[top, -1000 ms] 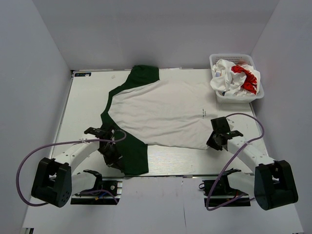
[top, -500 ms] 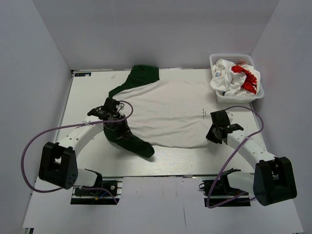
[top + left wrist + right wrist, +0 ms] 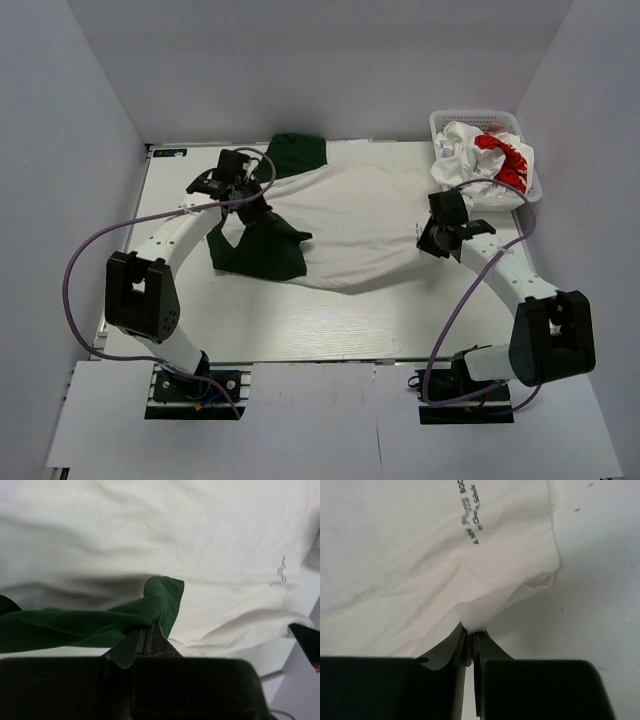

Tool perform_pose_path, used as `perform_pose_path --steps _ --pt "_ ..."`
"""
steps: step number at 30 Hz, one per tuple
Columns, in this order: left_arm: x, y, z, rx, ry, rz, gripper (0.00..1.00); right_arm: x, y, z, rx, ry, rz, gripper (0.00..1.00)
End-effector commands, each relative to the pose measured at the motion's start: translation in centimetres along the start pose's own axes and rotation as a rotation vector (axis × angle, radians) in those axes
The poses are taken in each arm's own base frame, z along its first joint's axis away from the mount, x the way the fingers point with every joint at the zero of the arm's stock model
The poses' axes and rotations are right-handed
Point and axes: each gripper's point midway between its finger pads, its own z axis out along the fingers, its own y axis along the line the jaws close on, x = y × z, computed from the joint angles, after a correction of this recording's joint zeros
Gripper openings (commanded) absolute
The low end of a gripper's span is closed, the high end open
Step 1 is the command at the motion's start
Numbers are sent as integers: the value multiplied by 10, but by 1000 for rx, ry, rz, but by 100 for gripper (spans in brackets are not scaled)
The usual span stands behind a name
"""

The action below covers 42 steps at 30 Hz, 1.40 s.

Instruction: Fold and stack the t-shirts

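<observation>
**First lengthwise fold in progress: near edge of the green-sleeved t-shirt carried toward the far side**

- Left gripper (image 3: pixel 250 203): jaws pinched tight on the near sleeve (image 3: pixel 262 250), with dark green cloth bunched at the tips in the left wrist view (image 3: pixel 150 630). A second ago it sat low at the table's near edge. It is now well up the table (image 3: pixel 300 330), beside the collar end, and the sleeve trails behind it in a heap on the white body.
- Green-sleeved t-shirt (image 3: pixel 360 205): lies across the middle of the table, collar to the left and hem to the right. Its near edge, straight a second ago, now bows upward at both ends and sags in the middle. The far sleeve (image 3: pixel 298 155) lies flat at the far edge.
- Right gripper (image 3: pixel 432 238): jaws closed on a fold of white cloth at the hem corner (image 3: pixel 469 630), beside the small printed text. It has travelled from the near right toward the basket (image 3: pixel 436 122).
- Second t-shirt (image 3: pixel 485 160): white with red print, crumpled in the basket, untouched.
- Status (judgement): both near corners have been carried together, so the fold is about half travelled. It still has to be laid down and smoothed. Nothing is stacked yet.
</observation>
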Motion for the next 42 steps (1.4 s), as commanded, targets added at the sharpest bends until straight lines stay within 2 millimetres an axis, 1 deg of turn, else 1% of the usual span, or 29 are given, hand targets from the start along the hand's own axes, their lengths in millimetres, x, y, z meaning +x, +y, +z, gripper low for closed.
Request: perform_pose_path --steps 1,9,12,13,16,17,18,19,20,21,22,23,24,25,26,27,28,29,30,31,32,33,34,35,36,37,39,40,42 --pt "-47 -6 -14 -24 -158 25 0 -39 13 -5 -17 -89 15 0" --pt "-102 -28 -3 32 -287 116 0 -67 10 3 30 -128 36 0" --pt "-123 -31 1 40 -343 163 0 -75 4 12 63 -130 49 0" --pt "-124 -29 10 36 -340 173 0 -76 4 13 64 -126 52 0" --pt "-142 -33 15 51 -388 209 0 -85 4 22 74 -121 67 0" --pt "-143 -31 26 50 -385 209 0 -80 1 32 94 -96 64 0" --pt "-153 -37 28 66 -418 230 0 -84 1 35 103 -99 69 0" --pt "-157 -33 33 58 -417 224 0 -91 0 35 111 -110 75 0" --pt "-160 -33 38 57 -416 223 0 -87 -3 46 138 -86 70 9" --pt "-170 -26 50 33 -420 212 1 -98 0 46 135 -105 73 18" --pt "-172 -23 57 15 -413 207 15 -97 -2 47 153 -95 66 27" --pt "-188 -22 55 2 -449 199 29 -102 0 52 164 -98 65 46" --pt "-191 -19 59 -17 -450 182 54 -102 0 52 172 -93 64 55" --pt "-192 -5 72 -61 -430 167 99 -101 -2 52 182 -89 59 60" --pt "-206 -11 65 -69 -463 165 100 -101 1 50 177 -88 54 73" --pt "-209 -7 66 -81 -452 144 100 -102 1 47 168 -91 41 81" --pt "-204 -1 67 -110 -426 138 100 -101 5 45 147 -85 35 90" --pt "-202 0 67 -113 -418 128 100 -97 5 45 138 -79 29 90" --pt "-201 0 64 -110 -422 129 100 -91 15 39 74 -64 7 90" --pt "-191 5 59 -118 -410 128 100 -74 18 39 43 -34 -20 90" --pt "-184 7 56 -110 -403 129 100 -77 20 39 36 -44 -18 90" --pt "-178 10 54 -110 -400 118 100 -67 26 33 -12 -30 -43 90" --pt "-159 22 62 -117 -366 107 100 -58 28 35 -36 -31 -54 90" --pt "-150 22 60 -94 -357 111 100 -57 32 32 -65 -40 -64 90" --pt "-146 17 49 -61 -374 102 100 -47 39 32 -115 -10 -72 90" --pt "-124 31 59 -69 -327 99 100 -36 39 37 -125 9 -82 90" --pt "-113 24 62 5 -318 86 100 -30 44 43 -144 27 -86 90" --pt "-101 30 69 12 -290 85 100 -26 42 52 -128 44 -95 90" --pt "-94 34 80 10 -254 72 100 -31 44 58 -129 33 -95 90"
